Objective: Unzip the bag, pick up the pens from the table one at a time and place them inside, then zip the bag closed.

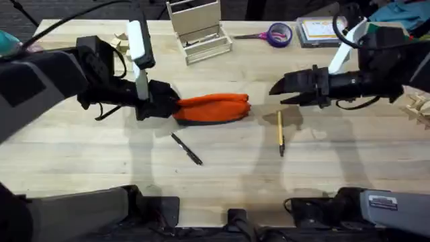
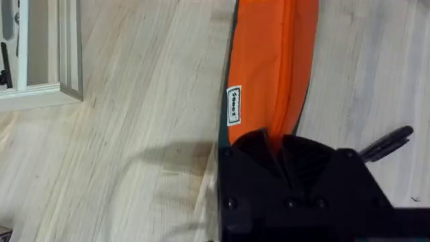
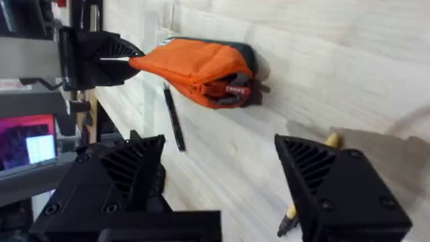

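- Oblong orange fabric pouch with a dark navy lower edge [image 1: 213,107] held up at its left end near the middle of the pale plank-grained wooden tabletop [image 1: 101,161], long axis across the table.
- Left gripper [image 1: 169,104] clamped tight on the pouch's left end, likely anchoring the fabric so the zipper can be drawn against it.
- Right gripper [image 1: 277,89] hovering just beyond the pouch's right end, black fingers spread wide and empty, lined up with the zipper end seen in the right wrist view.
- Slim all-black pen [image 1: 186,148] just in front of the pouch; tan pen with a dark tip [image 1: 280,132] below the right gripper, both apart from the pouch.
- Open board in front of both pens, well inside the near edge; light wooden slatted rack [image 1: 199,30] and purple-handled scissors [image 1: 272,33] well behind, clear of the working lane.
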Motion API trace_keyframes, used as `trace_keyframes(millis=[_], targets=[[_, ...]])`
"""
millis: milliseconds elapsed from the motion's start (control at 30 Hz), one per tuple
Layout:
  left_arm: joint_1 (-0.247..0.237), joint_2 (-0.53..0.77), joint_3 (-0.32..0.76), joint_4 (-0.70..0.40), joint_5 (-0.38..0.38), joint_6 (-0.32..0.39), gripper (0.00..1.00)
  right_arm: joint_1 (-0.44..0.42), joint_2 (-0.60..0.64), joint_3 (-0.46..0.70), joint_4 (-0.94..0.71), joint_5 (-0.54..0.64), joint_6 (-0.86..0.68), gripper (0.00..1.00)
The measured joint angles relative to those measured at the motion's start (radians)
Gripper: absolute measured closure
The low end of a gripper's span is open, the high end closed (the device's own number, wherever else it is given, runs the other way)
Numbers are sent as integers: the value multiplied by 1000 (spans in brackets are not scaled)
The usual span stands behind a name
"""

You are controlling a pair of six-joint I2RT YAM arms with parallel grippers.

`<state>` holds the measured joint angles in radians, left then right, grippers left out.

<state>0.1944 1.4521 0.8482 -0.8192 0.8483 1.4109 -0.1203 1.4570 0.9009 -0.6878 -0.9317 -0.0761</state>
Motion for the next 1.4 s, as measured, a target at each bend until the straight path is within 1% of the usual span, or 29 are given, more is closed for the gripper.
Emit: trace_keyframes(millis=[233,333,367,400,733,1133,1267,1400], targets=[[0,0,0,0,0,0,958,40,10,0,35,0,1,5],[0,0,0,0,0,0,958,54,44,0,38,0,4,5],[0,0,0,0,0,0,958,68,85,0,45,0,17,5],[0,0,0,0,0,0,958,73,98,0,50,0,18,5],[0,0,0,0,0,0,958,128,183,0,175,0,80,4],[0,0,0,0,0,0,958,212,231,2,303,0,166,4],[0,0,0,0,0,0,958,227,263,2,321,0,191,4],[0,0,0,0,0,0,958,231,266,2,335,0,204,5]])
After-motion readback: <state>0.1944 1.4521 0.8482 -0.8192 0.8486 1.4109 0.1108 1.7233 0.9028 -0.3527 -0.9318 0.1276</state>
